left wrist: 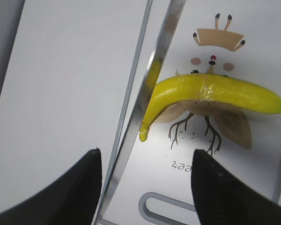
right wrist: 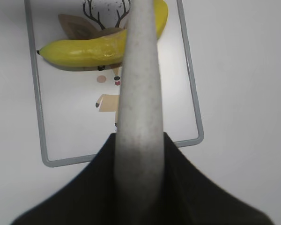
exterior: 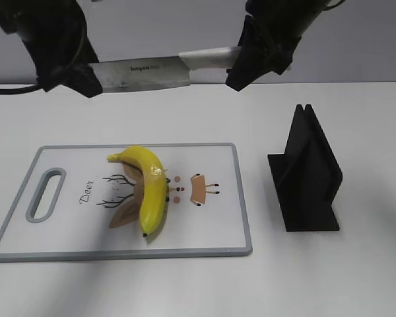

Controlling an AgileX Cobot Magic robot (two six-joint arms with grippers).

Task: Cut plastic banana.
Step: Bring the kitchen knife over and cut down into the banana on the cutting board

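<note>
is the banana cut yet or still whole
Whole. The plastic banana lies in one piece on the cutting board, and the knife is held high above it, not touching.

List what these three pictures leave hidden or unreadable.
- Exterior view: the left claw is a dark mass; whether it touches the knife blade cannot be told.
- Right wrist view: the knife handle covers part of the plastic banana; the right claw fingertips are hidden.
- Left wrist view: the blade is blurred and crosses the banana's stem end; the cutting board is cut off by the frame.
- Exterior view: blade lettering too small to read.
</note>
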